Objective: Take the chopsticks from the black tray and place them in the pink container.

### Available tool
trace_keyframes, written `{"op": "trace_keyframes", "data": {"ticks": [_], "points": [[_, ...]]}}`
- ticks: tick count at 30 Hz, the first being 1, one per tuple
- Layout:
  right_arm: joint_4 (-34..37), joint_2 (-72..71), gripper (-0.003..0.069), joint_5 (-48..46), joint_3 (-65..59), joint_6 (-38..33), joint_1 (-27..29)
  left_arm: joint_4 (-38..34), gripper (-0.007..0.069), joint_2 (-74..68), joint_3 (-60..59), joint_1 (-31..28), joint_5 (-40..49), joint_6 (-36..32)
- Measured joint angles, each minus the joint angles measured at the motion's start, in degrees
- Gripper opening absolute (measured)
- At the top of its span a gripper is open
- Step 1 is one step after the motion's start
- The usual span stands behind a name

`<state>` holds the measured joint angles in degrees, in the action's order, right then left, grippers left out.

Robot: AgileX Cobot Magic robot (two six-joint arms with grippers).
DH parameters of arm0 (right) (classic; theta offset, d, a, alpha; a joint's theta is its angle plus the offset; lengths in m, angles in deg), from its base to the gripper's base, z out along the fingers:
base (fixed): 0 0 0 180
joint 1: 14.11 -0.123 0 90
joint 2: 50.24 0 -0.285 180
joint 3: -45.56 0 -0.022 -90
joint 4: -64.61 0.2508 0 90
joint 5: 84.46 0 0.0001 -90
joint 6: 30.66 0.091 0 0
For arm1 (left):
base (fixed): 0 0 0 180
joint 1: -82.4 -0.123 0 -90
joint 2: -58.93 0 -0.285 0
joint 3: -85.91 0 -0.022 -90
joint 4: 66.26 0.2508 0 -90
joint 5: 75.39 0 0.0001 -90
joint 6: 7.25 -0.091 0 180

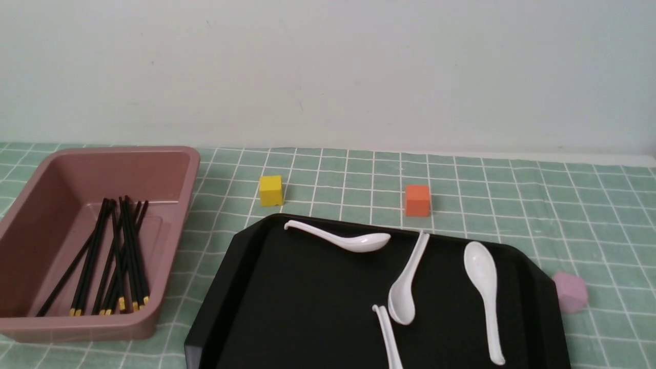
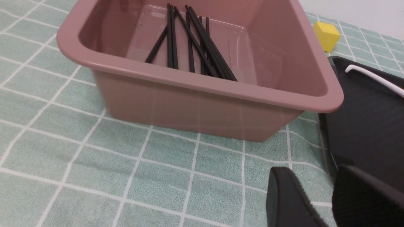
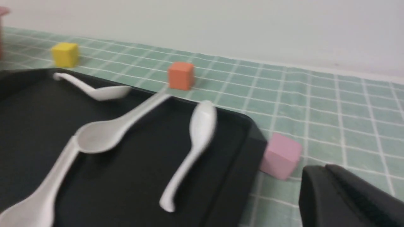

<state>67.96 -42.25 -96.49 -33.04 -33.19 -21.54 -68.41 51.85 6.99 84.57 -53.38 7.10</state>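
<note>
Several black chopsticks (image 1: pixel 118 256) with gold bands lie bundled on the floor of the pink container (image 1: pixel 46 205), at the left. The left wrist view looks into the same container (image 2: pixel 202 85) and shows the chopsticks (image 2: pixel 195 41) inside it. No chopsticks show on the black tray (image 1: pixel 287 307), which carries only white spoons. My left gripper (image 2: pixel 318 197) hangs open over the cloth beside the tray's corner (image 2: pixel 369 126), with nothing between its fingers. My right gripper (image 3: pixel 325 171) is shut on nothing, just off the tray's (image 3: pixel 126 176) right edge. Neither gripper appears in the front view.
Several white soup spoons (image 1: pixel 353 240) lie on the tray. A yellow cube (image 1: pixel 270 190) and an orange cube (image 1: pixel 417 200) stand behind it on the green checked cloth. A pale pink cube (image 1: pixel 570 292) sits against the tray's right corner, close to my right gripper.
</note>
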Motion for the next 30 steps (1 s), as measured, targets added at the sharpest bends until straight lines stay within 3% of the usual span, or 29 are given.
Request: {"op": "trace_keyframes", "data": {"ticks": [9, 30], "points": [[-0.6, -0.8, 0.0049, -8.5, 0.2, 0.0, 1.9, 0.0, 0.0239, 0.0, 0.0, 0.0, 0.0, 0.0], [-0.6, -0.8, 0.0078, -8.7, 0.3, 0.0, 1.9, 0.0, 0.0239, 0.0, 0.0, 0.0, 0.0, 0.0]]}}
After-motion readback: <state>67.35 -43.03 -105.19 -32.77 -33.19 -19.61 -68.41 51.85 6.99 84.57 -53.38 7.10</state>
